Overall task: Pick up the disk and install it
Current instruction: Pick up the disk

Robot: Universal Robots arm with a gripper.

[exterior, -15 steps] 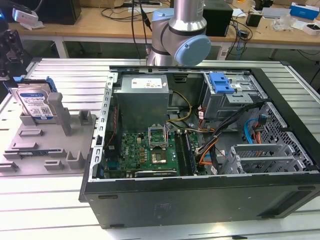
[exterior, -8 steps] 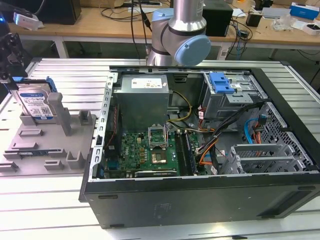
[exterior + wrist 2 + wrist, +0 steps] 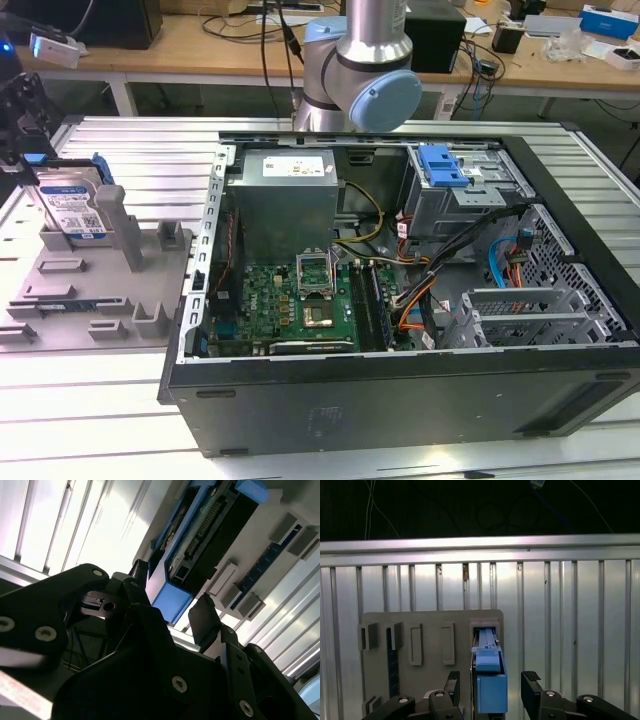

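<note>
My gripper [image 3: 491,681]: nearest the lens in both wrist views, black, jaws spread apart and clamped on nothing.
My fingers [image 3: 531,680]: one on each side of the disk [image 3: 490,662], with a gap on either side (narrower on one side in the second wrist view).
Disk: stands on edge in a slot of the grey holder [image 3: 430,625], its white-and-blue label showing in the exterior view.
Holder: lies on the ribbed metal table [image 3: 570,630], at the exterior view's left, just beside the open computer case [image 3: 400,400].
Drive cage [image 3: 470,195]: inside the case, blue latch [image 3: 443,165] on top, well apart from the disk.
</note>
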